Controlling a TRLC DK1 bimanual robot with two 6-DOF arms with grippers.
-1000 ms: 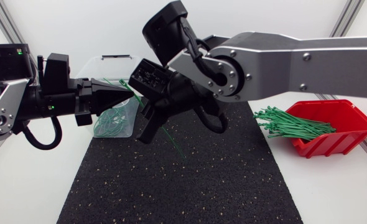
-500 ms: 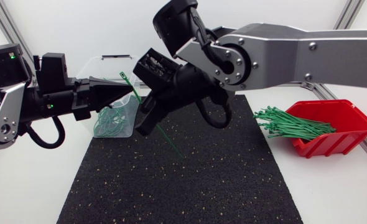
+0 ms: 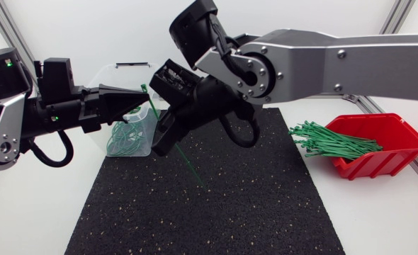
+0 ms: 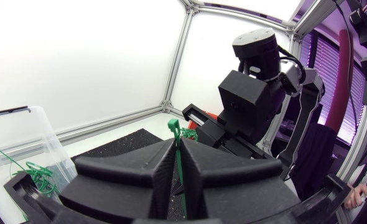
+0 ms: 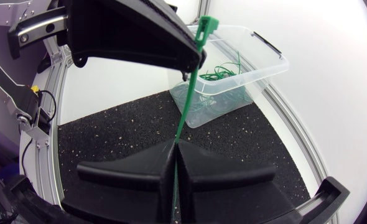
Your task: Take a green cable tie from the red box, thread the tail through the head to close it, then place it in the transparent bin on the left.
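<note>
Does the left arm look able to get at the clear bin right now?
Probably yes: the left arm has the open-topped bin just beside its jaws, nothing between. But the right arm also grips the green tie.

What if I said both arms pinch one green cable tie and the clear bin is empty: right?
Not empty: the right wrist view shows looped green ties in the clear bin. The left gripper and right gripper do pinch one cable tie.
</note>
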